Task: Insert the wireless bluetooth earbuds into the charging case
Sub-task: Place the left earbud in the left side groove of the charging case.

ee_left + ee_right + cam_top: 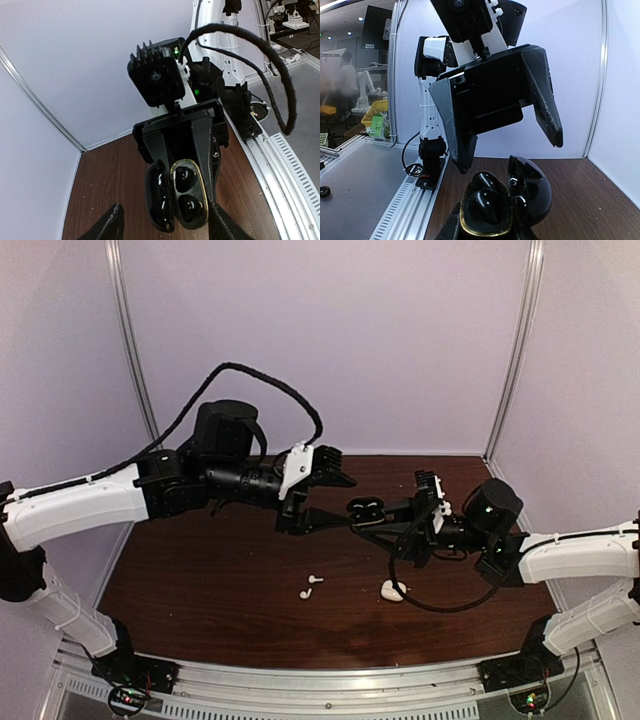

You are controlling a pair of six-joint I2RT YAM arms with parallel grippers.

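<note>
Two arms meet mid-air: right gripper (374,512) clamps the opened charging case (365,507), presenting it to the wide-open left gripper (348,500); white earbuds (316,580) lie below.

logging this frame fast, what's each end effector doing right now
left end effector: open, empty
right end effector: closed on the open black charging case

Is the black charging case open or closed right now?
Open. The charging case has its lid swung aside, exposing the gold-rimmed tray; the right claw grips it.
</note>
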